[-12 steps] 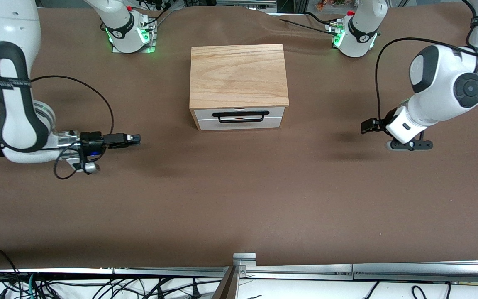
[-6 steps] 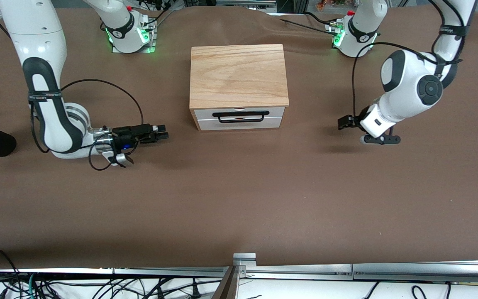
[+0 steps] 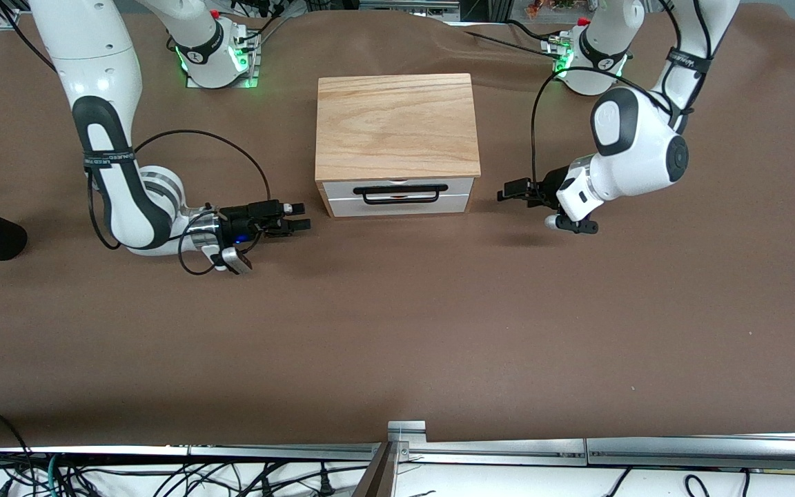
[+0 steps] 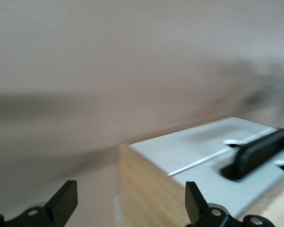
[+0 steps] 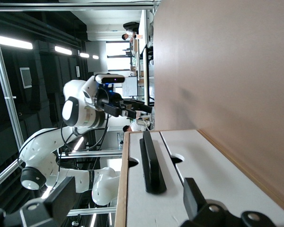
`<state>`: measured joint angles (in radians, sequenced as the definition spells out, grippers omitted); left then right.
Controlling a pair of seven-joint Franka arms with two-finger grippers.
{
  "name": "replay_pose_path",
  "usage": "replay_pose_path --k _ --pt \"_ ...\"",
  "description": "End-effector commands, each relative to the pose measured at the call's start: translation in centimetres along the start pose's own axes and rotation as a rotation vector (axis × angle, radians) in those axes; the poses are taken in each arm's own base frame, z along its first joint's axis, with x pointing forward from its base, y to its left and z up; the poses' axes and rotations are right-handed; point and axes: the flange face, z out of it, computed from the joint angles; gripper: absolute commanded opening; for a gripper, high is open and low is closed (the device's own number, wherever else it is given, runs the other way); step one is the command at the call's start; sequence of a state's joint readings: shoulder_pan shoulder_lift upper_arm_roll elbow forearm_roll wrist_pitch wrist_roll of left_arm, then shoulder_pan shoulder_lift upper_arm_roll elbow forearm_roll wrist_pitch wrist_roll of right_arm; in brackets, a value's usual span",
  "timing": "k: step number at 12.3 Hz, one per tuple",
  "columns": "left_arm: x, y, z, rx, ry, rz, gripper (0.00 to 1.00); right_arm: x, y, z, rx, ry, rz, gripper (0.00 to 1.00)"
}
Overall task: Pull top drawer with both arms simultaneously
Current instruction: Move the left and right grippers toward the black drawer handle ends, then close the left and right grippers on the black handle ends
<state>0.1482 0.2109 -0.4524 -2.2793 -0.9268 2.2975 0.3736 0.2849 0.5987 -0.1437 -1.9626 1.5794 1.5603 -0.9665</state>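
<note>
Oak-topped and shut, the cabinet (image 3: 397, 128) sits mid-table in the front view, and we use it as our landmark. Its top drawer (image 3: 397, 188) lies flush in the cabinet's front face, the black handle (image 3: 400, 194) untouched. We see the right gripper (image 3: 295, 219) high over the table in front of the cabinet, just off its corner toward the right arm's end, fingers spread and empty. The left gripper (image 3: 512, 191) hangs beside the cabinet's front corner toward the left arm's end, also spread and empty. Neither touches the drawer.

From the left wrist view, we look past the parted fingertips (image 4: 64, 201) at the cabinet's corner, blurred, with the drawer front (image 4: 199, 146) and one end of the handle (image 4: 258, 153) close ahead.

From the right wrist view, we look along the white drawer front (image 5: 199, 161) with the handle (image 5: 150, 163) standing proud of it, the notch visible beside it, and the left gripper (image 5: 132, 108) in the air off the cabinet's other end.

We judge the pull not yet begun: both arms are in approach, and grasping the handle and drawing it out remain.
</note>
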Motion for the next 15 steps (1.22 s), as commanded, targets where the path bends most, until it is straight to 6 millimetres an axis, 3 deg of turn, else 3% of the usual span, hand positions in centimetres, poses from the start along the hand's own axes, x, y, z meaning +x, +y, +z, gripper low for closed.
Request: replay_pose_path --k 1,3,7,10,12,15 --pt "0.7 -3.1 3.0 -0.217 0.063 0.164 1.00 -0.7 0.8 2.8 0.023 0.035 -0.056 1.00" --pt "0.4 -3.8 5.0 -0.333 0.063 0.172 1.00 -1.7 1.9 4.9 0.048 0.053 -0.077 1.00" --pt "0.1 -3.0 8.2 -0.655 0.136 0.188 0.98 -3.5 4.2 8.6 0.083 0.062 -0.126 1.00" --pt "-0.2 -1.6 8.7 -0.721 0.131 0.190 0.89 -4.2 4.2 9.9 0.081 0.048 -0.129 0.99" --pt "-0.7 -0.1 10.5 -0.776 0.177 0.201 0.85 -4.6 4.1 11.1 0.079 0.029 -0.131 0.96" --pt "-1.0 0.3 12.5 -0.798 0.192 0.214 0.80 -4.6 4.0 11.9 0.086 0.037 -0.132 0.96"
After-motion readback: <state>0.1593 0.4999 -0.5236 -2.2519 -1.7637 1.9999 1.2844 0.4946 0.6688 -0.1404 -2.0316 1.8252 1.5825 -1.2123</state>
